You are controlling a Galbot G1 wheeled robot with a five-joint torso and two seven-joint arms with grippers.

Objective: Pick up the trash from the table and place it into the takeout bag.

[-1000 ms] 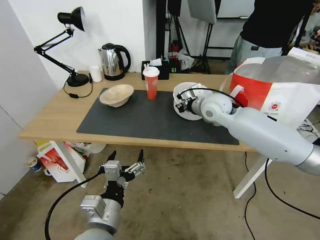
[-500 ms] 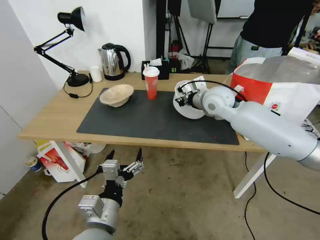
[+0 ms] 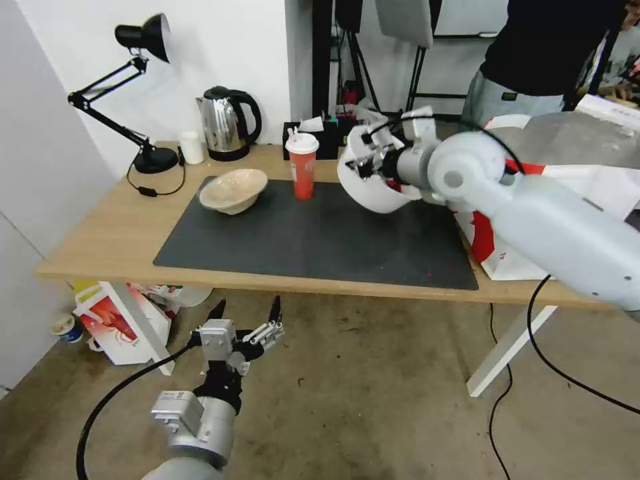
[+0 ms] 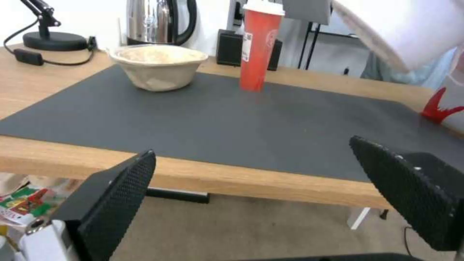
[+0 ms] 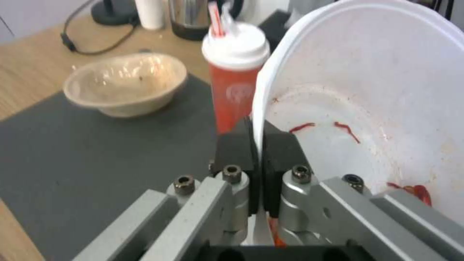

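One gripper, the left (image 3: 248, 313), hangs wide open and empty above table height (image 3: 120, 233). Beyond, the right gripper (image 5: 256, 145) pinches the white bowl's (image 3: 373, 183) thin rim, tilted in mid-air beside the bag (image 3: 587, 193); light, flexible, probably greasy.

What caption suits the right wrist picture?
Right gripper pinching the white bowl's rim, red cup behind.

R gripper (image 5: 259, 139) jaws pinch white bowl (image 5: 377, 90) rim; red cup (image 5: 234, 76), beige bowl (image 5: 125, 83) behind.
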